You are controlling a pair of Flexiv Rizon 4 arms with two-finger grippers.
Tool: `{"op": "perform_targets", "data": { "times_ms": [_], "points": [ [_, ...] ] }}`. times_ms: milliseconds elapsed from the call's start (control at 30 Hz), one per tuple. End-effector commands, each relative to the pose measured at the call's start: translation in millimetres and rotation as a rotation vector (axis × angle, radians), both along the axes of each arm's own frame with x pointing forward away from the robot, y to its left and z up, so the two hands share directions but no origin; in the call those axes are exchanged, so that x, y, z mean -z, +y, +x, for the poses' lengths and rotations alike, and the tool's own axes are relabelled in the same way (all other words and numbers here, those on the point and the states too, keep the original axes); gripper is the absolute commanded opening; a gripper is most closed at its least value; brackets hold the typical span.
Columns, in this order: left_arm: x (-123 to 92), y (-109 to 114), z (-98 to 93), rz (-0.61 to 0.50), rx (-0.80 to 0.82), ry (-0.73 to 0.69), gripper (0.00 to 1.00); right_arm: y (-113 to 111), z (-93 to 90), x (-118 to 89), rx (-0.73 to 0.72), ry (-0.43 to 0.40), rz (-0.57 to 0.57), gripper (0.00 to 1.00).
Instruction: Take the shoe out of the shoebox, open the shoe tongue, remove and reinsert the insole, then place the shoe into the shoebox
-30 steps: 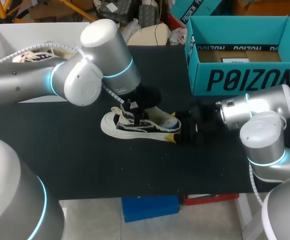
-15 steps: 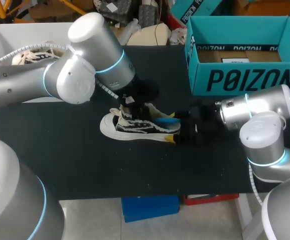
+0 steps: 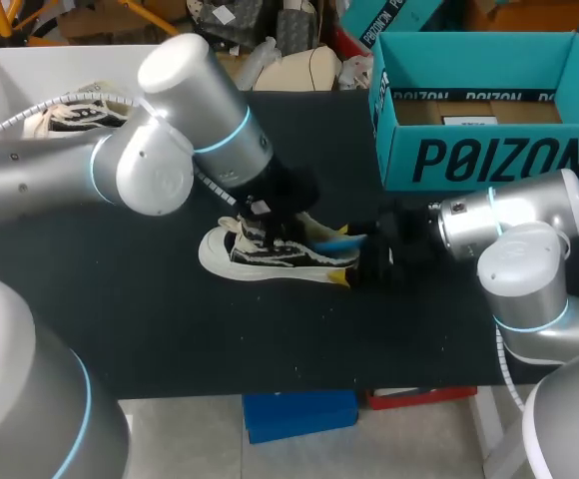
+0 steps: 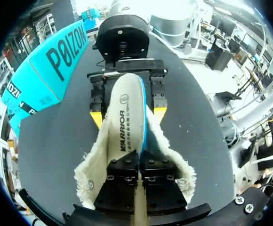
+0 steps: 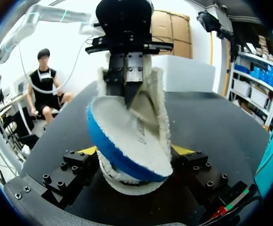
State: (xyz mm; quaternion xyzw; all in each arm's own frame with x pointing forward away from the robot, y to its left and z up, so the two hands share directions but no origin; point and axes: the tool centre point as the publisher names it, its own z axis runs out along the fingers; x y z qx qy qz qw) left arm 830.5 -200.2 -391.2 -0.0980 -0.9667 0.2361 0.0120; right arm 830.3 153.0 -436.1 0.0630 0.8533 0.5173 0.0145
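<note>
Head view, centre of frame: you have the shoe (image 3: 270, 254) sitting sole-down on the black table (image 3: 170, 329), toe toward the left of the frame and heel toward the right.

Left arm enters from the left edge. The left gripper (image 3: 267, 215) sits directly over the shoe's opening. In the left wrist view its two black fingers (image 4: 120, 181) are pressed together, with the thin edge of the insole (image 4: 123, 117) pinched between them. The insole is clamped.

The insole runs ahead of those fingers toward the heel, white face up with a blue rim along one side. The fleecy lining shows on either side of it. In the right wrist view its blue-edged heel end is tilted and overhangs the heel collar, partly out of the shoe.

Right arm enters from the right edge. The right gripper (image 3: 369, 261) is at the heel. Its yellow fingertips (image 4: 97, 118) stand one on each side of the heel, against it, so it is gripping the shoe.

The teal shoebox (image 3: 489, 150) stands open at the upper right of the frame, well apart from the shoe. At the upper left is a white bin (image 3: 10, 75) with a second shoe (image 3: 65, 115) in it.
</note>
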Motion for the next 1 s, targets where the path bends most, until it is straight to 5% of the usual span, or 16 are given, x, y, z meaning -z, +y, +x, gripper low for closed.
{"op": "perform_targets", "data": {
  "times_ms": [33,167,367,467,833,1000],
  "points": [
    [4,2,-2.5,-0.024,0.028,-0.030,0.17,3,-1.2,3,0.001,0.001,-0.002,0.00],
    [4,2,-5.2,0.003,0.028,-0.090,0.38,3,-1.2,3,0.001,0.001,-0.002,0.00],
    [9,-7,-9.0,0.024,-0.012,-0.205,0.51,3,-1.2,3,0.001,0.001,-0.002,0.00],
    [11,-12,-10.9,0.018,-0.039,-0.247,0.69,3,-1.2,3,0.001,0.001,-0.002,0.00],
    [26,-27,-5.7,0.065,-0.145,-0.403,0.71,3,-1.2,3,0.001,0.001,-0.002,0.00],
    [27,-32,0.0,0.036,-0.153,-0.409,0.64,3,-1.2,3,0.001,0.001,-0.002,0.00]
  ]
}}
